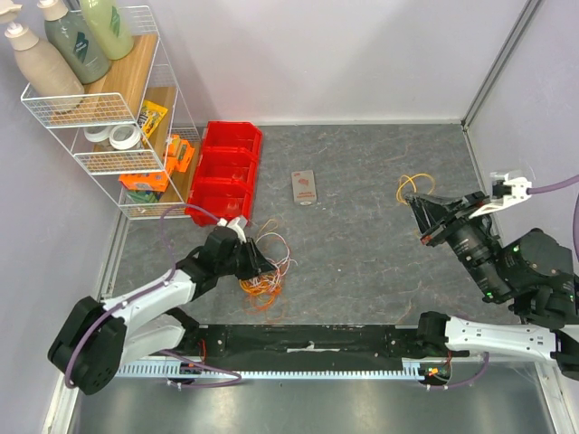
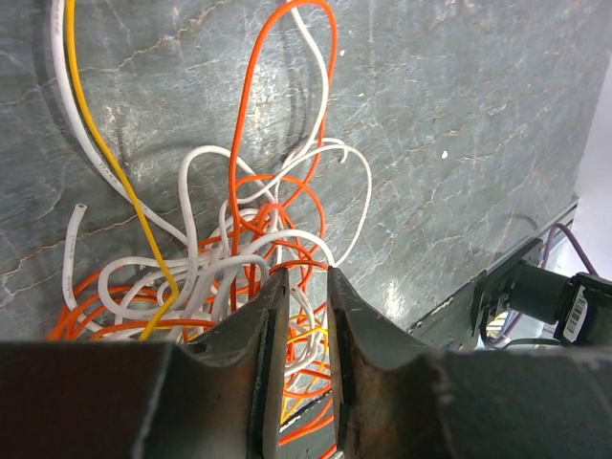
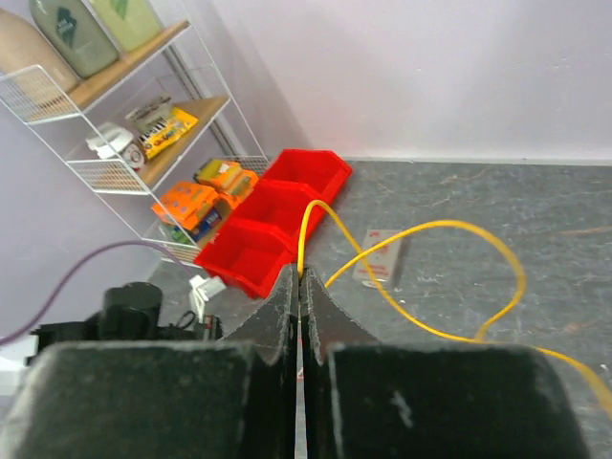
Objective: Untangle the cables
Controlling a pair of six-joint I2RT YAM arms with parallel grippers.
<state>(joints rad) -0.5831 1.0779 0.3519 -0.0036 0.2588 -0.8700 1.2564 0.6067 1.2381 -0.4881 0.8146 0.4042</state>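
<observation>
Grey bench, lower left: left tool, jaws narrowly apart, in the orange-white cables; at right, right tool clamps a yellow cable; grabbing several strands could tighten the knot.

White-and-black arm links, thick purple hoses (looping loose), dark scuffed pincer fingers

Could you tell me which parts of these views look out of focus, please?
Left wrist: cables sharp, left fingers soft in the foreground. Right wrist: right fingers blurred, yellow cable crisp. Top external: evenly lit, shadows faint.
</observation>
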